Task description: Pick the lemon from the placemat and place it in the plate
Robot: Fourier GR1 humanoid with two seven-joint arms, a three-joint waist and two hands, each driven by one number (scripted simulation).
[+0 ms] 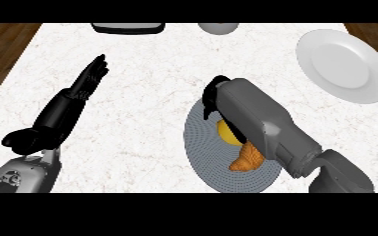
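Open white marble counter [162, 95] lies between the round grey woven placemat [214, 172] and the round white plate [341, 66] at upper right. The right forearm [266, 125] covers the placemat, crowding the yellow lemon [227, 133] and orange croissant [247, 160].

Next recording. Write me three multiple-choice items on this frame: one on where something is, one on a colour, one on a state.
1. Where does the lemon lie?
A. on the grey placemat
B. in the white plate
C. on the bare counter

2. What colour is the croissant beside the lemon?
A. green
B. orange-brown
C. blue

3. How is the left hand?
A. curled round the lemon
B. open, fingers straight, holding nothing
C. pressing on the plate

Answers: 1 A, the lemon sits on the placemat, partly hidden by the right forearm. 2 B, it is orange-brown. 3 B, it rests apart from everything at the view's left; the right hand is over the placemat's far edge.
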